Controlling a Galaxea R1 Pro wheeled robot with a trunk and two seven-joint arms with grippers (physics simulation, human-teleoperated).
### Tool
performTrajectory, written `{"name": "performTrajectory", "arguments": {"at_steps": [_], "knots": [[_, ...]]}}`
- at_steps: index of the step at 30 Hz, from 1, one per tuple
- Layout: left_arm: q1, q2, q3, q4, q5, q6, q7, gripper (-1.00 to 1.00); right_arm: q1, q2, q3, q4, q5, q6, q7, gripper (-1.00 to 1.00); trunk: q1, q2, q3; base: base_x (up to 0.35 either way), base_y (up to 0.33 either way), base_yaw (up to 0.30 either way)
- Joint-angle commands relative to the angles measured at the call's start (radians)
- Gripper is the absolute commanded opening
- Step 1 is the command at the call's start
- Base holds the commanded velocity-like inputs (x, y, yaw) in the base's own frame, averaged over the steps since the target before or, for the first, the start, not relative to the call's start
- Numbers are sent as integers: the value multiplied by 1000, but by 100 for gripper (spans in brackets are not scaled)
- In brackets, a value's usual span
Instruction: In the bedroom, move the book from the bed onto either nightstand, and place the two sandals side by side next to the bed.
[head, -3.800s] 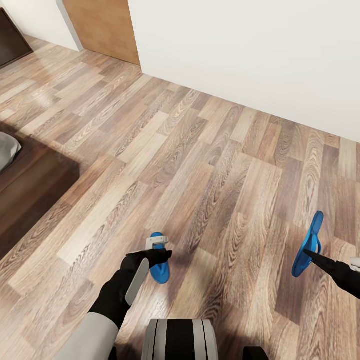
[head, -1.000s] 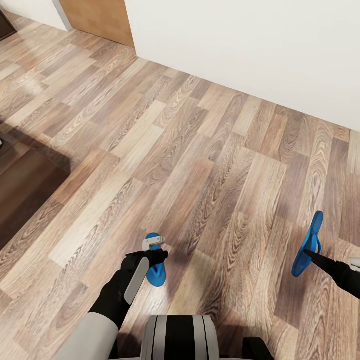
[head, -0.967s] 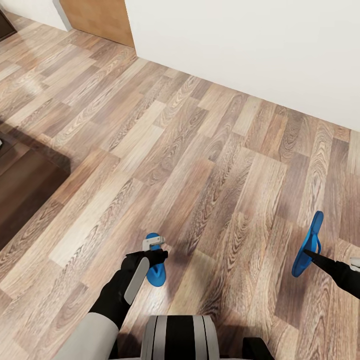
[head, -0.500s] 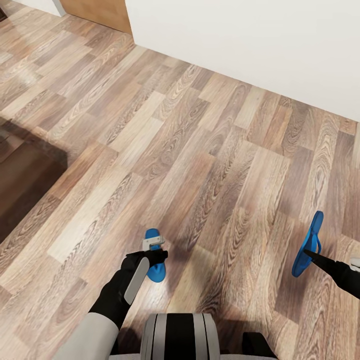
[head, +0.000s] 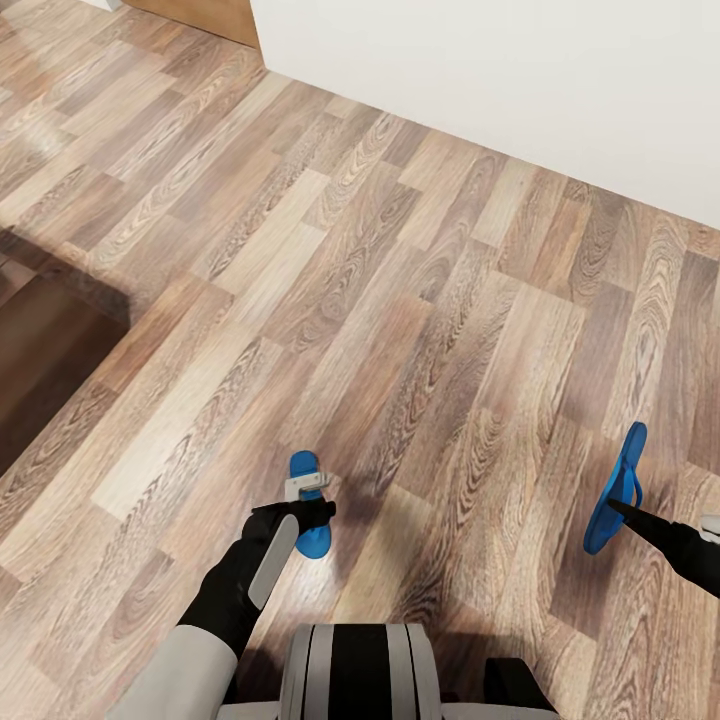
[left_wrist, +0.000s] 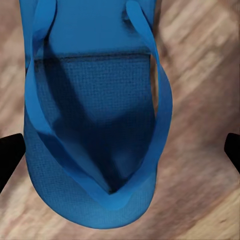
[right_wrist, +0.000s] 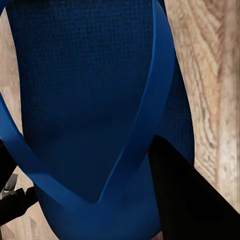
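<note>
One bright blue sandal (head: 309, 470) lies flat on the wood floor, sole down and straps up. My left gripper (head: 300, 512) hovers just over it, open. In the left wrist view its black fingertips (left_wrist: 10, 155) stand wide on either side of this sandal (left_wrist: 95, 125), not touching it. The other sandal (head: 620, 475) hangs on edge above the floor, with my right gripper (head: 618, 510) shut on it. In the right wrist view a dark finger (right_wrist: 190, 200) presses on that sandal (right_wrist: 85, 100). A dark brown corner of the bed (head: 40, 370) shows at the left edge. The book and nightstand are out of view.
A plain white wall (head: 500, 80) runs across the far side. A tan wooden panel (head: 205, 12) stands at the top left. Brown plank floor (head: 380, 300) spreads between the bed corner and the wall. My trunk (head: 358, 670) shows at the bottom.
The whole view has slid, so the floor, wall and bed corner sit further up and left. The floor sandal shifted slightly with them under my left gripper. The right sandal stays in its gripper.
</note>
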Motion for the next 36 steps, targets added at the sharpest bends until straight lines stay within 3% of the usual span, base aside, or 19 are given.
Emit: {"name": "performTrajectory", "arguments": {"at_steps": [1, 14, 19, 36], "knots": [[0, 0, -1, -1, 10, 2, 9, 100, -1, 0, -1, 0, -6, 11, -1, -100, 0, 0, -1, 0, 0, 0], [0, 0, -1, -1, 10, 2, 10, 100, -1, 0, -1, 0, -6, 11, -1, -100, 0, 0, -1, 0, 0, 0], [0, 0, -1, -1, 10, 2, 10, 100, 0, 0, -1, 0, -6, 11, -1, -100, 2, -1, -20, 0, 0, 0], [0, 0, -1, -1, 10, 2, 10, 100, 0, 0, -1, 0, -6, 11, -1, -100, 2, -1, -20, 0, 0, 0]]}}
